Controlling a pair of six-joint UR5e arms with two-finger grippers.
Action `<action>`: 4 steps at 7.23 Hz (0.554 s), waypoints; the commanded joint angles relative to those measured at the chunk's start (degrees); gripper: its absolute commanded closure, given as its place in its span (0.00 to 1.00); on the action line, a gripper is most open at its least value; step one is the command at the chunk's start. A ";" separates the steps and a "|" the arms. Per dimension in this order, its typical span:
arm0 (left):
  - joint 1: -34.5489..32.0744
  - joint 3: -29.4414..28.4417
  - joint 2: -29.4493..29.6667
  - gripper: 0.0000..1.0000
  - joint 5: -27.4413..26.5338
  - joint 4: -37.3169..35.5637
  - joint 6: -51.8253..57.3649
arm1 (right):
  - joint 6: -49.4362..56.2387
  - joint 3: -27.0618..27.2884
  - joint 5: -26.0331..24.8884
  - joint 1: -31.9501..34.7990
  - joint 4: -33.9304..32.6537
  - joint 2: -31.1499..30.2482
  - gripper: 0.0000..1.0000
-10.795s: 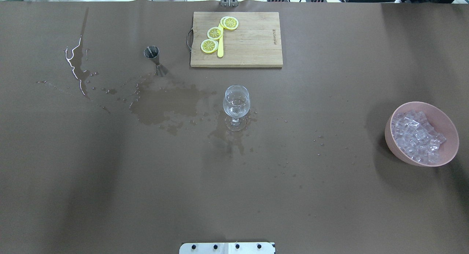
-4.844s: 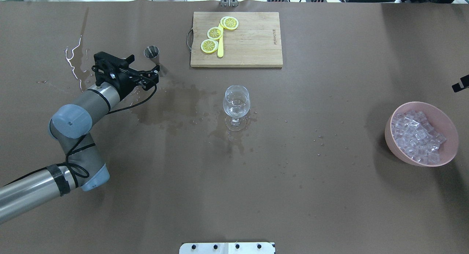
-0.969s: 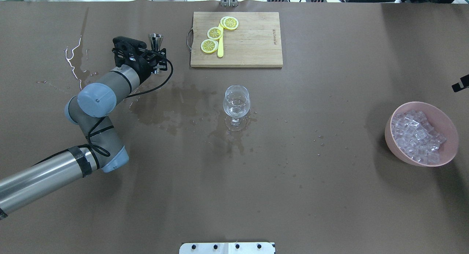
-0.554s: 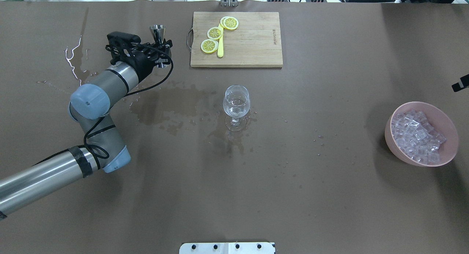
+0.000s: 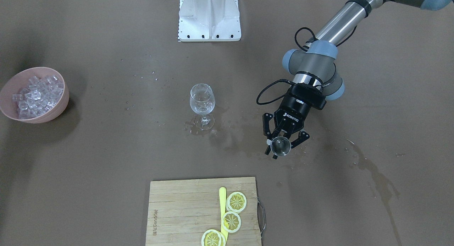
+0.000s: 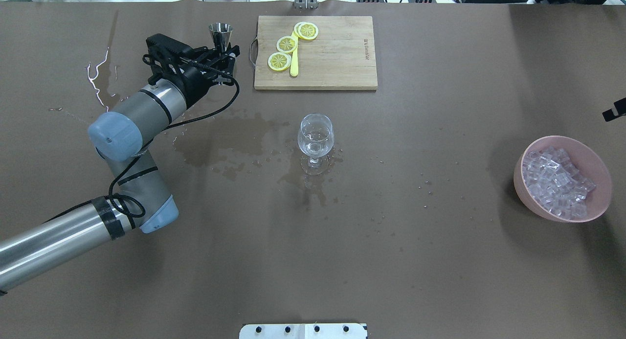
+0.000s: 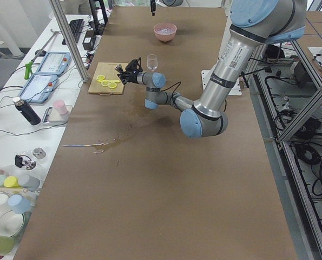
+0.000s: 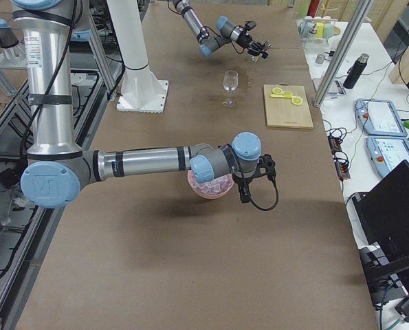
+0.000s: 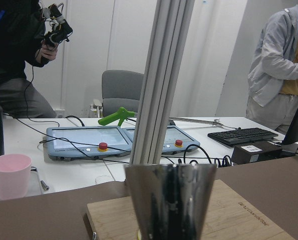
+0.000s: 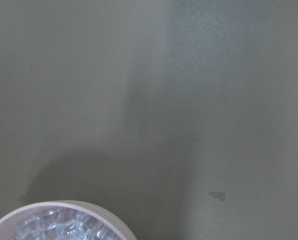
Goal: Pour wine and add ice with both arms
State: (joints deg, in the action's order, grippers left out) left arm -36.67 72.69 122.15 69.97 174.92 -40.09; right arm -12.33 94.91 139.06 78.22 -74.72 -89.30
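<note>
Left gripper (image 5: 284, 141) clamped on jigger (image 6: 221, 34), upper left of overhead view, held upright, likely so nothing spills; fill unseen | wine glass (image 6: 316, 133) centre: seemingly a trace of clear wine (image 6: 315, 146) | ice (image 6: 555, 182) heaped in pink bowl (image 6: 517, 180), right edge | right gripper (image 8: 245, 194) near that bowl, fingers: cannot tell

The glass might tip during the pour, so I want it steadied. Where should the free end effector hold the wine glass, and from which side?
I'd grip the thin stem of the wine glass, level, from the robot's right. It stands upright, its cup is wide and rounded, and the left end effector holds the jigger on the other side.
</note>
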 commanded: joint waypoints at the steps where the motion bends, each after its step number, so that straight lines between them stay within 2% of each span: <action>1: 0.37 3.48 -0.77 1.00 -0.36 -0.63 2.12 | -0.24 -0.25 0.07 0.00 -0.08 0.00 0.00; 4: 2.83 6.92 -2.78 1.00 -0.18 -0.19 7.83 | -0.42 0.01 0.16 0.00 -0.08 0.00 0.00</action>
State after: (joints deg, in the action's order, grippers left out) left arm -34.91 78.18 120.35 70.00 174.62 -33.77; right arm -12.66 94.88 139.15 78.22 -74.79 -89.30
